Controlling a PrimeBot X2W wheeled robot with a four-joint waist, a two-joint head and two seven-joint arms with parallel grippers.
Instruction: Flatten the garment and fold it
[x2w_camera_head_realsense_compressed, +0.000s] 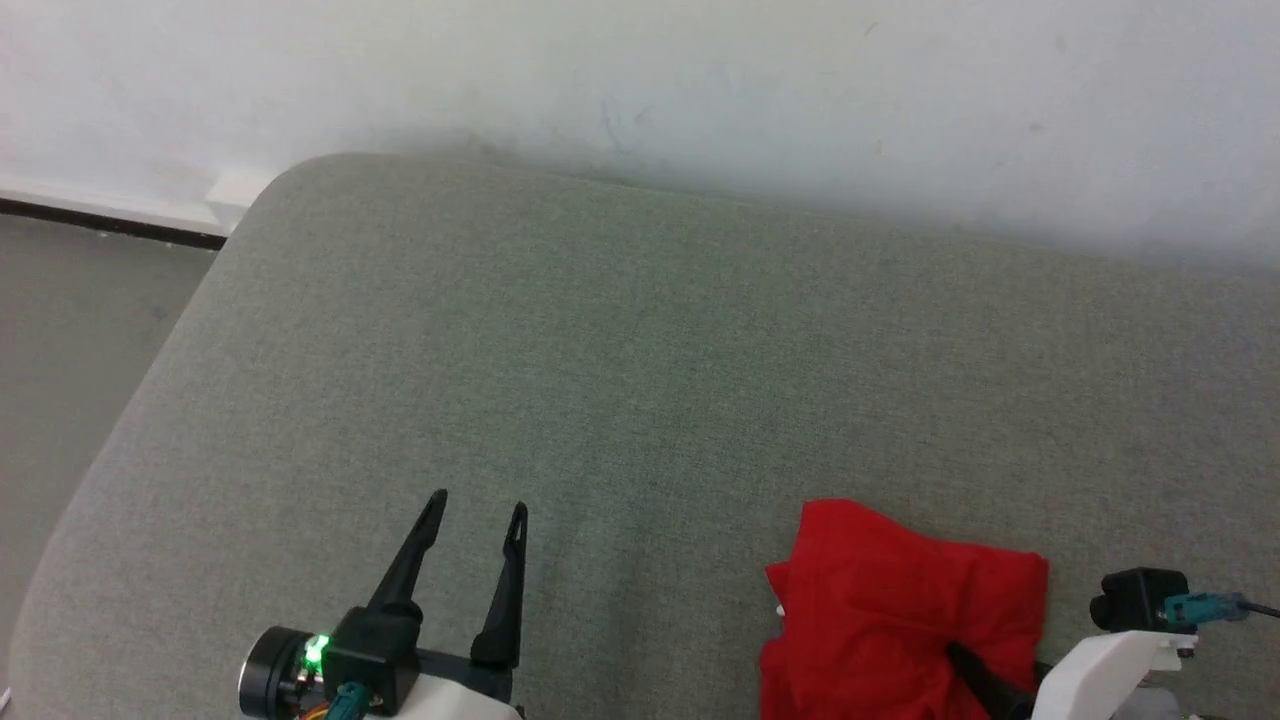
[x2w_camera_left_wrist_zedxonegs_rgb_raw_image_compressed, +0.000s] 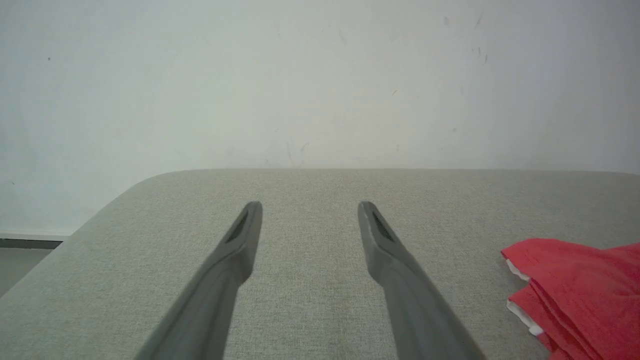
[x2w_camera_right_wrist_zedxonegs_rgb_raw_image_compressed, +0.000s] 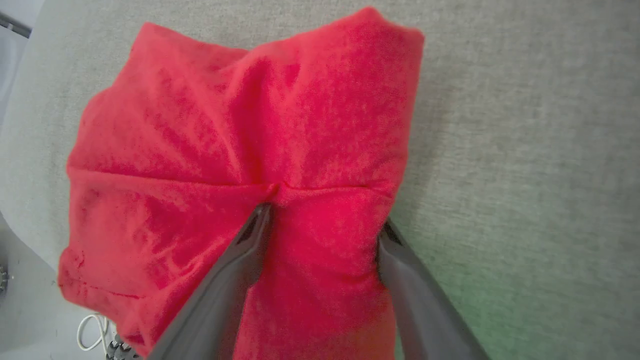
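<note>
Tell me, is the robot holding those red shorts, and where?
Nothing is gripped. The right gripper stands open, its fingers straddling a bunched ridge of the garment; the left gripper is open and empty over the cushion.

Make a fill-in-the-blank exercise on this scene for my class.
1. The garment is coloured ____.
2. The left pincer hangs over the bare cushion, jaws ____.
3. The garment lies on the left pincer's ____ side.
4. Behind the cushion stands a ____ wall.
Missing words: red, open, right, white.
</note>
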